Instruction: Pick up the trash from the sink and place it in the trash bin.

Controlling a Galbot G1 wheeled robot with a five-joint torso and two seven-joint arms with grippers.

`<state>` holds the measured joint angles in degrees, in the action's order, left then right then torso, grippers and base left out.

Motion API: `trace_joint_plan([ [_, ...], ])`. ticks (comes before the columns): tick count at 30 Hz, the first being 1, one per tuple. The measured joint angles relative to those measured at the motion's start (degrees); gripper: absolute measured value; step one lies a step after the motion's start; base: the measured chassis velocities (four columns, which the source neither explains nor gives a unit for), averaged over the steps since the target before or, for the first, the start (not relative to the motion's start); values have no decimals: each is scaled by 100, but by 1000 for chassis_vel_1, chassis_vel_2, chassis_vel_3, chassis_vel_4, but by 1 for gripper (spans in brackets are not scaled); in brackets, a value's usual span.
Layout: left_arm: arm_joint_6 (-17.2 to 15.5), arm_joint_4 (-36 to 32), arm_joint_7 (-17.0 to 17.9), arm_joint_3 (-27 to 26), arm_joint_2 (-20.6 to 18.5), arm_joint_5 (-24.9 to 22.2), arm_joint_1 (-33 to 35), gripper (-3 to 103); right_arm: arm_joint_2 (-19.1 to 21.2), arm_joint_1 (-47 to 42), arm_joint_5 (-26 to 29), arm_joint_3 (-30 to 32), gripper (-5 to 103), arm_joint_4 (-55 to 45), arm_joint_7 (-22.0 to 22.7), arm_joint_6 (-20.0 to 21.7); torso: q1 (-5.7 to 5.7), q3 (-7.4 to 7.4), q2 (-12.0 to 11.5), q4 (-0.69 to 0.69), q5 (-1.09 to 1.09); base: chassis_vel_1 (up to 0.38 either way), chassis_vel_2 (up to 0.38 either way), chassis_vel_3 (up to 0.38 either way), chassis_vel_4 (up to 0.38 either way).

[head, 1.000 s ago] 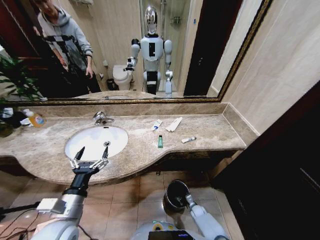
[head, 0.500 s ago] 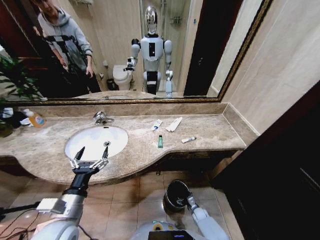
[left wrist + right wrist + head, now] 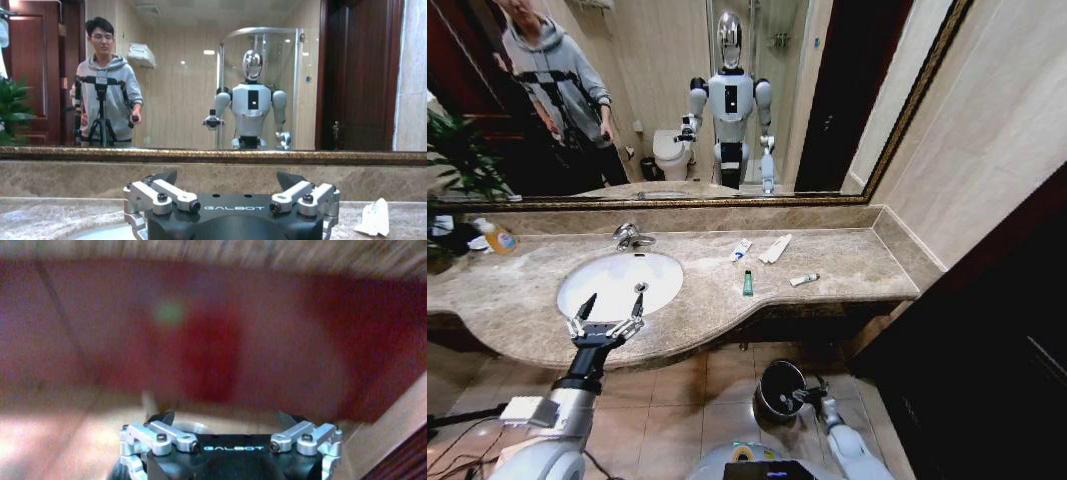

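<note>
The left gripper (image 3: 607,312) hangs over the near edge of the sink (image 3: 587,300), with its fingers spread apart and nothing between them. The trash lies on the marble counter, well to the right of this gripper and further from the robot: a green tube (image 3: 747,283), a small white tube (image 3: 803,280), another white tube (image 3: 741,250) and a crumpled white paper (image 3: 775,248). The right gripper (image 3: 805,393) is low, just beside the trash bin (image 3: 779,390) on the floor; its fingers stand apart and hold nothing.

These things are probably very light and soft, so little force is needed. The tubes are smooth and round and may roll or slip, so they are best taken across the middle of the body. The paper is crumpled and stands up a little; the fingers can likely pinch it.
</note>
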<state>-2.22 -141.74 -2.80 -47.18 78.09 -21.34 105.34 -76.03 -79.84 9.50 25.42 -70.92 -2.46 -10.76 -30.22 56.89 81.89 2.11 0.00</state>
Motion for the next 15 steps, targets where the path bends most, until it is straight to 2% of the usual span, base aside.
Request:
trace_joint_plan([
  [1, 0, 0, 1, 0, 0, 0, 0, 100, 77, -392, 230, 96, 100, -655, 68, 24, 0, 0, 0, 0, -1, 0, 0, 0, 0],
  [2, 0, 0, 1, 0, 0, 0, 0, 100, 77, -392, 230, 96, 100, -655, 68, 24, 0, 0, 0, 0, -1, 0, 0, 0, 0],
  [4, 0, 1, 1, 1, 0, 0, 0, 100, 100, -877, 368, 188, 100, -1329, 115, -8, 0, 0, 0, -1, 0, 0, 0, 0, 0],
  [6, 0, 0, 0, 1, 0, 0, 0, 100, 100, -1005, 394, 210, 100, -1494, 133, -28, 0, 0, 0, -1, 1, 0, 0, 0, 0],
  [9, 0, 0, 1, 0, 0, 0, 0, 100, 111, -1633, 506, 331, 100, -2295, 240, -170, 0, 0, 0, 0, 0, 0, 0, 0, 0],
  [15, 0, 0, 0, 1, 0, 0, 0, 100, 167, -2169, 634, 444, 100, -3396, 298, -128, 0, 0, 0, 0, 1, 0, 0, 0, 0],
])
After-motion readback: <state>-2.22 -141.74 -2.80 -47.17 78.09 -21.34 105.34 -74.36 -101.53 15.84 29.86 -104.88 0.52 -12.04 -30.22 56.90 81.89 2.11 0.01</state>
